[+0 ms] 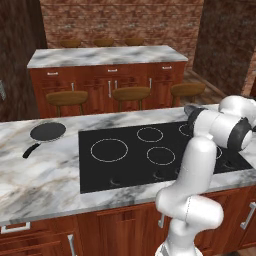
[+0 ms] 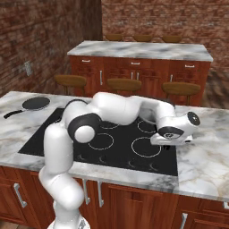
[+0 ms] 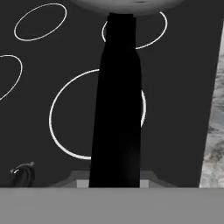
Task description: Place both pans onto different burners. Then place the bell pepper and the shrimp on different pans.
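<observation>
Silver-grey round steel pan point(image 3: 127, 3) shows as a pale curved rim at the top of the hand view, above the flat black glass cooktop point(image 3: 39, 109). Its long black handle point(image 3: 117, 109) runs straight down from the rim to the two-finger gripper point(image 3: 114, 180), whose jaws look clamped on the handle's near end. The long axis lies along the gripper's line of sight. With a control knob point(image 3: 22, 173) at the lower left and the grey-veined marble counter point(image 3: 216, 109) at the right, the pan body seems to sit toward the back of the cooktop, handle end toward the front edge. The handle crosses a large white burner ring point(image 3: 59, 131), and the pan body overlaps a smaller white ring point(image 3: 155, 37) beyond it. I cannot tell whether the pan rests on the glass or hangs just above it. The step in hand appears to be setting this pan on a burner. Done well, that means keeping the handle level so the far end does not sag, centring the body on one ring, and opening the jaws only once the base is flat. The black round pan point(image 1: 48, 131) lies on the counter left of the cooktop, handle toward the front left, and needs a different ring.
</observation>
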